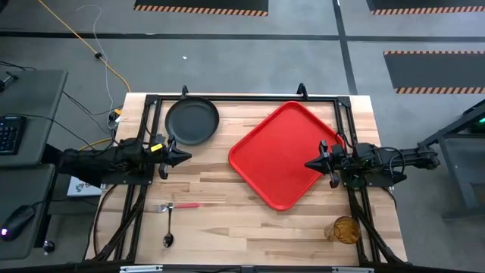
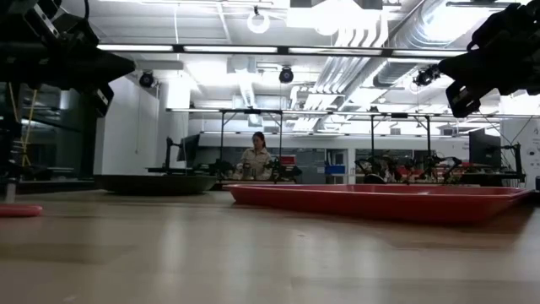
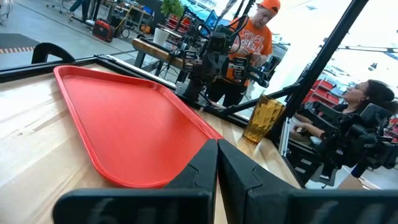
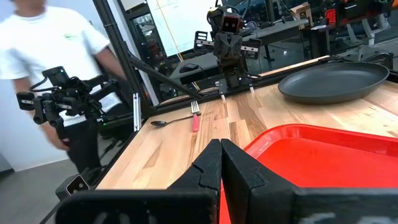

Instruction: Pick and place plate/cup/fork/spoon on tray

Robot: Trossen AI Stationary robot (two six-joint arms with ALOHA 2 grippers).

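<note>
Tabletop (image 1: pixel 227 205) layout, seen from above: the tray (image 1: pixel 284 155) lies right of centre, turned cornerwise, with nothing on it. The plate (image 1: pixel 192 120) rests flat on the bare wood near the far edge, left of the tray and well apart from it. The fork (image 1: pixel 180 205) lies near the front left, handle pointing toward the tray; the spoon (image 1: pixel 168 230) lies just beside it, running toward the front edge with its bowl nearest that edge. The cup (image 1: pixel 345 229) stands upright at the front right corner, clear of the tray.

Left tool (image 1: pixel 183 156) hangs above the wood between the plate and the fork, touching neither; its fingers (image 3: pixel 200 169) are pressed together and hold nothing. Right tool (image 1: pixel 310 164) sits over the tray's right portion, pointing toward the left arm; its fingers (image 4: pixel 209 163) are likewise closed on nothing. In the table-level view both tools sit high, clear of the surface.

A person in an orange shirt (image 3: pixel 252 43) stands beyond the tabletop.
</note>
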